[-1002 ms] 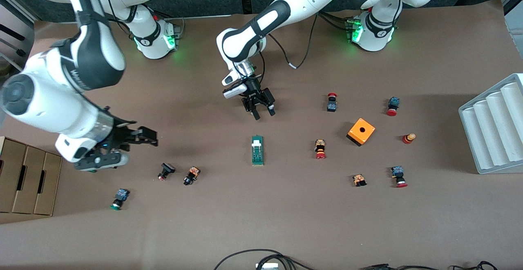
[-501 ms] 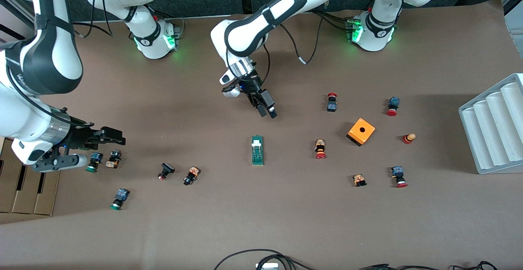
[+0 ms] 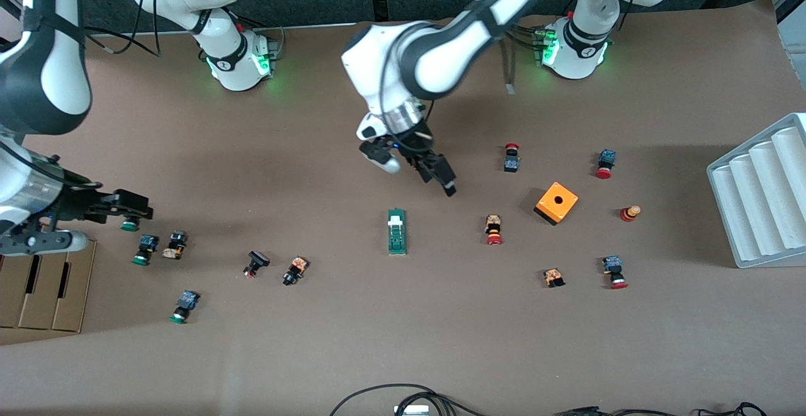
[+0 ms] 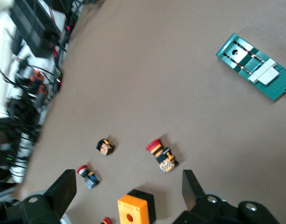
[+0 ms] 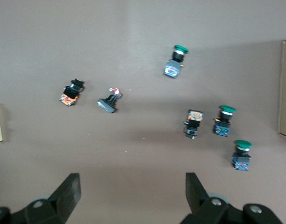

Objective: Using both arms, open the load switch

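1. Load switch (image 3: pixel 397 231) flat on the brown counter (image 3: pixel 403 328), mid-counter, white slider toward the bases' end; nothing touching it.
2. Left pincer (image 3: pixel 441 177) open, empty, hovering over bare counter between the switch and a red-capped push button (image 3: pixel 511 157).
3. Right pincer (image 3: pixel 129 205) open, empty, over a green-capped button (image 3: pixel 130 225) at the right arm's end of the counter, by cardboard boxes (image 3: pixel 44 284).
4. Orange cube box (image 3: pixel 556 202) toward the left arm's end, well apart from the switch.

Even overhead light softly shadows my brown table (image 3: pixel 403 340), green glow at my bases, wrist views slightly blurred.
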Controlling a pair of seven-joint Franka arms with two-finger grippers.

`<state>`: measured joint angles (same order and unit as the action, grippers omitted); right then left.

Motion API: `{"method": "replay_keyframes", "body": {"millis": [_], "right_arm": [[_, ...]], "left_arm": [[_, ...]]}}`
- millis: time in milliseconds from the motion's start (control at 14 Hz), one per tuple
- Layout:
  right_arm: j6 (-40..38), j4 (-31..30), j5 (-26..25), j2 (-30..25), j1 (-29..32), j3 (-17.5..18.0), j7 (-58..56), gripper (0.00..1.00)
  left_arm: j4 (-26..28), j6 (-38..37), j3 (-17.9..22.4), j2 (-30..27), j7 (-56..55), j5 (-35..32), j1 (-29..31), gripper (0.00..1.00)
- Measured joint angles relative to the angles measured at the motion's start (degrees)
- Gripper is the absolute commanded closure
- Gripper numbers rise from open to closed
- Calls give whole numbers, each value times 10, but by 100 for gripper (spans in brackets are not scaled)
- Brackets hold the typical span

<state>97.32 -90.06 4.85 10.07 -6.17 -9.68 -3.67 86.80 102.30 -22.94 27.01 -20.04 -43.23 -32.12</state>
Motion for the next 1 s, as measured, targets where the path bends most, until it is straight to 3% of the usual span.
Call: {"method": "replay_keyframes", "body": {"millis": [358, 716, 859, 1002], "right_arm": [[-3, 6, -4, -9, 5, -23, -2, 0], [-5, 6, -4, -9, 4, -19, -2, 0], [-5, 6, -5, -9, 4, -8, -2, 0], [-5, 6, -21, -12, 23, 26, 0, 0]], "left_arm": [[-49, 2, 4, -27, 78, 205, 111, 0], [-63, 1, 6, -43, 86, 397, 244, 0], [-65, -11, 5, -60, 86, 424, 288, 0], [-68, -22, 5, -85, 86, 429, 319, 0]]}}
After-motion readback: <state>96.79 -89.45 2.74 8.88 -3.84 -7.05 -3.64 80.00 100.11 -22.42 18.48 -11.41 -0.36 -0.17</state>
